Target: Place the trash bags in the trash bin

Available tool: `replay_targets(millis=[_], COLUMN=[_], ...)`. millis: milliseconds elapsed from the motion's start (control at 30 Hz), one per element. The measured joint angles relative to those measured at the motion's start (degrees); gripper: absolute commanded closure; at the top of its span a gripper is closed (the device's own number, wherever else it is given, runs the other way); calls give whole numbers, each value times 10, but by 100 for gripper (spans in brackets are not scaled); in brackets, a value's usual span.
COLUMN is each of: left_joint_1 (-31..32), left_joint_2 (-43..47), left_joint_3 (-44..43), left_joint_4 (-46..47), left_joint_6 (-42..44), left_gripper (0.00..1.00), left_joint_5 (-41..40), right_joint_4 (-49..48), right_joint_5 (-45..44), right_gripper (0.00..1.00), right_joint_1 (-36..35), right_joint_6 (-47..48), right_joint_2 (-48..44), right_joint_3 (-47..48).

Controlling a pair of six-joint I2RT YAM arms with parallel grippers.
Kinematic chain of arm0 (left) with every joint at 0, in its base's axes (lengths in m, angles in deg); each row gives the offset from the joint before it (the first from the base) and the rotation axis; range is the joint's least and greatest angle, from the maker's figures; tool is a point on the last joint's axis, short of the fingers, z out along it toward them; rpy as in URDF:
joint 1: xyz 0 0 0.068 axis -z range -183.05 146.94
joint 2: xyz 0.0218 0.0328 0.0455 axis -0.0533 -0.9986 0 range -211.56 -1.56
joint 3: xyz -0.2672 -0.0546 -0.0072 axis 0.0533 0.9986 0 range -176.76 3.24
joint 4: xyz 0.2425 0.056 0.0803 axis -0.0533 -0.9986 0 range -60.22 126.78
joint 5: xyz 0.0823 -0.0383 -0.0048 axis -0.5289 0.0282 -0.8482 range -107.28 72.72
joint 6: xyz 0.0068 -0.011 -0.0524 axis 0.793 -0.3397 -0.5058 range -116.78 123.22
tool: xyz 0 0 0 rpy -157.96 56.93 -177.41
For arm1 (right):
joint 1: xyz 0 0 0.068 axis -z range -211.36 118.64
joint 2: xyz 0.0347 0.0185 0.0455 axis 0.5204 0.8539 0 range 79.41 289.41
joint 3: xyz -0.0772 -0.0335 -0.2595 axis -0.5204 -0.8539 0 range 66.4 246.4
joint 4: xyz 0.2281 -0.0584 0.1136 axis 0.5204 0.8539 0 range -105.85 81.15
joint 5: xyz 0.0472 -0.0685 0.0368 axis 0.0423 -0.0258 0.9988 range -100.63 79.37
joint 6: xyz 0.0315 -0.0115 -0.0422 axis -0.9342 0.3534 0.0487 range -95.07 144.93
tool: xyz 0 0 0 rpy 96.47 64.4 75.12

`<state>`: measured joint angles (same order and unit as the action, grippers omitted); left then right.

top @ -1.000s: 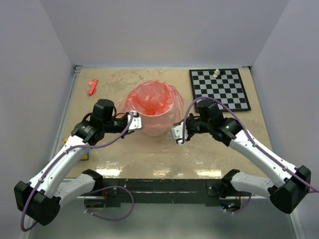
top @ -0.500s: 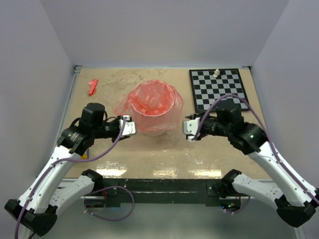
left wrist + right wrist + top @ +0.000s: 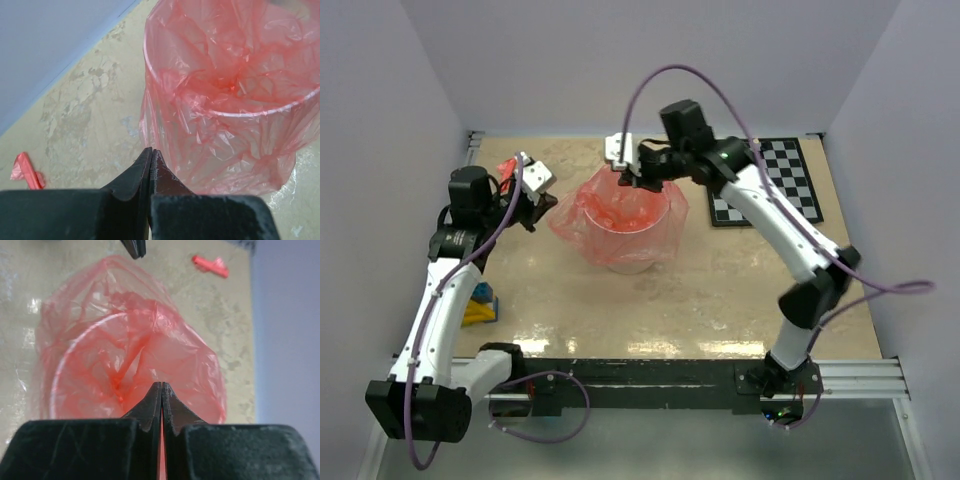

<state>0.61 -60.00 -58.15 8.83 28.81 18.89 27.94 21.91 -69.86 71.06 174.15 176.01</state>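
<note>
1. Pink-red film, thin and crinkly: the trash bag (image 3: 620,205) sits in and over the trash bin (image 3: 623,264), about mid-table (image 3: 570,310). Its mouth is turned out over the rim and hangs as a loose skirt down the outer wall. The rest is crumpled down inside.
2. The trash bin stands upright. Only a low strip of white wall shows bare under the film on the near side. From the left wrist view the rim reads as a pale ring through the plastic.
3. Left fingers (image 3: 135,177): clenched, pressed tip to tip. They sit at the bin's left side, tips right at the edge of the hanging skirt. I cannot tell whether they pinch film or only sit beside it.
4. Right fingers (image 3: 147,410): clenched as well. They reach in from the right, tips over the bag's far rim. A thin red streak shows in the seam between them. It may be caught film or the bag seen behind; I cannot tell which.
5. Right arm (image 3: 770,220) arches high over the table and hides the left part of the checkerboard (image 3: 790,185) at far right.
6. Small solid red piece (image 3: 25,172) lies flat at far left, apart from the bag.
7. Yellow-and-blue object (image 3: 480,305) sits near the table's left edge, just beside the left arm (image 3: 440,290).
</note>
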Motion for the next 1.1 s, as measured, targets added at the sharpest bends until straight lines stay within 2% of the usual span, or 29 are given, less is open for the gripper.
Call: replay_targets(millis=[100,267,467,733,833,1100], left_joint_1=[-7,-5,22,50,50,55], left_joint_2=[-12,-42,-93,-135,-138,-140], left_joint_3=[25,90,181,208,208,197], left_joint_4=[49,156,273,414,430,437], left_joint_6=[-23,-87,-182,-295,-307,-321], left_gripper=[100,100,100,100,100,100], left_joint_5=[24,87,99,86,86,86], right_joint_4=[57,129,129,47,-2,-38], right_joint_5=[-3,-45,-77,-103,-92,-120], right_gripper=[100,100,98,88,88,92], right_joint_1=[-8,-35,-58,-60,-60,-54], right_joint_6=[35,88,108,84,65,24], right_joint_2=[116,198,199,178,183,186], right_joint_3=[67,45,-18,-106,-116,-117])
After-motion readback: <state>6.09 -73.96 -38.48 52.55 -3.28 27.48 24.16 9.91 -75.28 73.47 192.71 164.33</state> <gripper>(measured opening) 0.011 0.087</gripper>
